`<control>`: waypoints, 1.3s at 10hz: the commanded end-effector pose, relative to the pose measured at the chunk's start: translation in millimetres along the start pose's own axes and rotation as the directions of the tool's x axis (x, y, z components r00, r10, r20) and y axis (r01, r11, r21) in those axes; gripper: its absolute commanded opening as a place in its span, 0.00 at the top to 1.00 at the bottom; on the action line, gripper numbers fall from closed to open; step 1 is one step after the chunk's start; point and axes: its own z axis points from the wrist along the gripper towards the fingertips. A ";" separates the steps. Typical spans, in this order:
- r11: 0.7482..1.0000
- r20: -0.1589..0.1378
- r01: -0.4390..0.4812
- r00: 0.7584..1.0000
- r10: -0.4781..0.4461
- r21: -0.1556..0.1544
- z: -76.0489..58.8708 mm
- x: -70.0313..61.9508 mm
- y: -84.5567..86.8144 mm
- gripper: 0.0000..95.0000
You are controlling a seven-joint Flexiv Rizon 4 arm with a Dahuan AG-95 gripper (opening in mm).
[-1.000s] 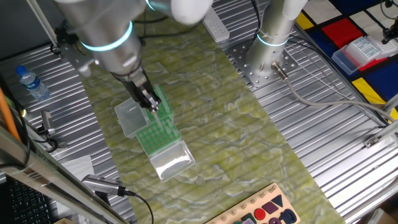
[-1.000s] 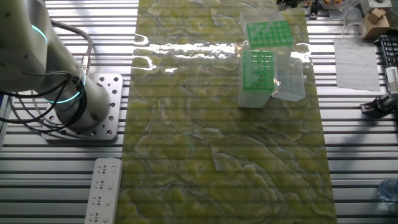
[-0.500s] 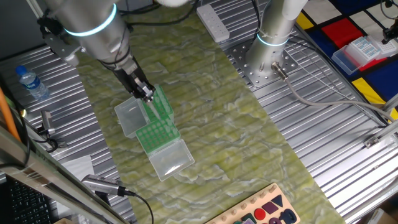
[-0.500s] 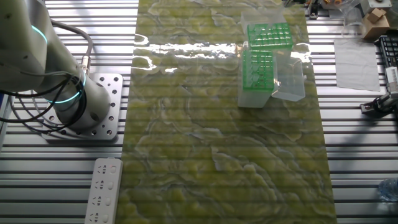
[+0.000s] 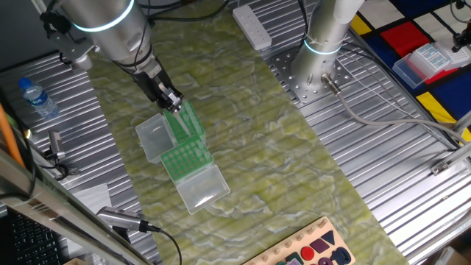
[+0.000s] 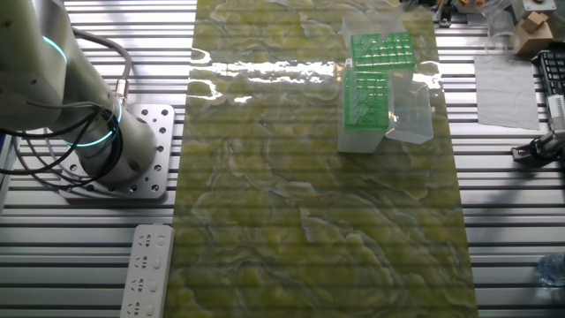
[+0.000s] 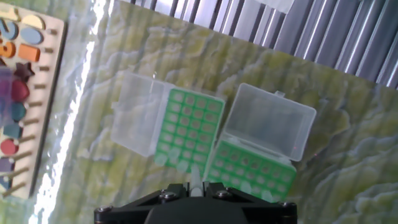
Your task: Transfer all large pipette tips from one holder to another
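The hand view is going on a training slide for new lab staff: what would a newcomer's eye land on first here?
First, the two green racks lying side by side on the mottled green mat, each with its clear lid flipped open. Next, the tool at the bottom edge, gripping a single whitish pipette tip above the racks. At the far left sits a wooden board of coloured shapes.

Two green racks [image 6: 365, 97] are sitting touching on the green mat [image 6: 309, 194], the robot base [image 6: 115, 159] standing left of it.
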 end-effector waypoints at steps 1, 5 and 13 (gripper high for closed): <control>0.999 -0.014 0.051 0.999 -0.050 0.021 3.1 1.3 -11.5 1.00; 0.995 -0.018 0.099 0.995 -0.098 0.032 14.0 9.2 -23.6 1.00; 0.993 -0.004 0.112 0.994 -0.111 0.038 33.5 18.3 -26.3 1.00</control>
